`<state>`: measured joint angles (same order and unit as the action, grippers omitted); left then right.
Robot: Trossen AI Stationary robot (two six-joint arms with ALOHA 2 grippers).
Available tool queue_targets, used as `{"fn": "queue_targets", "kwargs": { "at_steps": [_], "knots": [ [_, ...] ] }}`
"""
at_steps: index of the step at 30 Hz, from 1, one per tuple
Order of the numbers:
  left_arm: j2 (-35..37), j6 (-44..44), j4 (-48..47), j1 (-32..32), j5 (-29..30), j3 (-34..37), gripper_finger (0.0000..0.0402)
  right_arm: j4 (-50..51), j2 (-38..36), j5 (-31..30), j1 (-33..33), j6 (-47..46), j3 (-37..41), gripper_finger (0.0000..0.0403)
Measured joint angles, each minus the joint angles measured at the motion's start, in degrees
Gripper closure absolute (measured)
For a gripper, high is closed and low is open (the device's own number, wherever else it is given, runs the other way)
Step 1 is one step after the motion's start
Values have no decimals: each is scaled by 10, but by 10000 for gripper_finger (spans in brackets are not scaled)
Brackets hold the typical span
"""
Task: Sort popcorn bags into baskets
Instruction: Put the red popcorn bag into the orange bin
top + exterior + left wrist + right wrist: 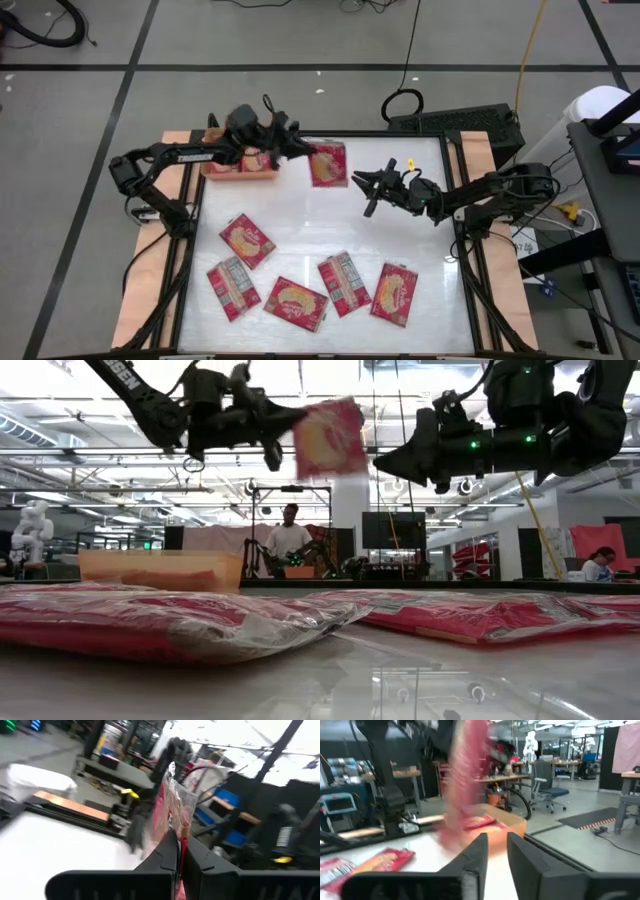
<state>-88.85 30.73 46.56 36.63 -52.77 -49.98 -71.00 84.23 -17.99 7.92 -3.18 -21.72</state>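
Note:
My left gripper [298,150] is shut on one red popcorn bag [328,165], high above the table's far middle and just right of the orange tray [222,170]. The tray sits at the far left and has red packets [258,160] lying in it. The low view shows the held bag [328,438] in the air. My right gripper [372,190] hovers open and empty to the right of that bag. Several more bags lie flat along the near half, such as the bag [247,240] and the bag [393,294]. My left gripper [180,845] pinches the bag's edge [176,827] between its two fingers, and the clear film rises past the fingertips. The fingers [285,415] come roughly level from the table's left. The bag is lifted clear and tilted, sticking out beyond the fingers.
Light wooden boards [150,290] flank the white table top on both sides. A black frame edges the table. A black box sits beyond the far edge. People sit at desks in the room behind [290,535]. Bare table lies between the tray and the near row of bags.

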Motion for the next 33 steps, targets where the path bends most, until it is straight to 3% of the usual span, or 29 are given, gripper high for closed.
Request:
{"fn": "queue_targets", "kwargs": {
  "at_steps": [7,11,16,25,30,33],
  "knots": [
    [80,16,-62,107,-102,0,398,57,0,-12,0,-2,1,276],
    [132,-6,-153,191,-141,0,398,90,0,22,0,-2,1,265],
    [183,-92,-289,271,-141,0,398,114,0,62,-1,-6,1,264],
    [218,-157,-432,358,-118,0,398,117,0,63,-1,2,1,264],
    [253,-214,-518,338,-104,0,398,118,0,63,-1,12,1,264],
    [299,-250,-581,289,-25,0,398,118,0,63,-1,22,1,264]
  ]
}}
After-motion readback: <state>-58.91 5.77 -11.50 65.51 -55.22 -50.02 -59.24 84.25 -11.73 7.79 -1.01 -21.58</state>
